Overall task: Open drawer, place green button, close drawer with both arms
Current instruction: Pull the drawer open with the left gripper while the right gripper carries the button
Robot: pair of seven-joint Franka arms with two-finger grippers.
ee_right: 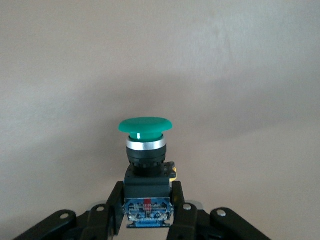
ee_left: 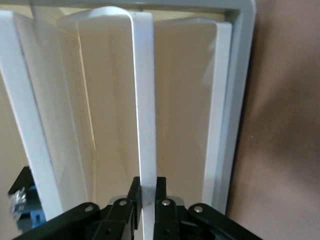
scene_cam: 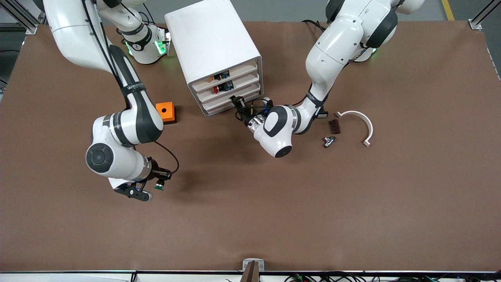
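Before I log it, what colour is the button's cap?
Green; the button shows best in the right wrist view.

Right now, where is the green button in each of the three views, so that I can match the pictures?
Front view: the button is held in the right gripper, over the bare table near the front camera.
Left wrist view: not in it; the left gripper is shut on the drawer handle.
Right wrist view: center, between the fingers.
Shared landmark: the brown table.

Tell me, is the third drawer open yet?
Shut: the drawer sits flush in the cabinet, left pincer clamped on its handle.
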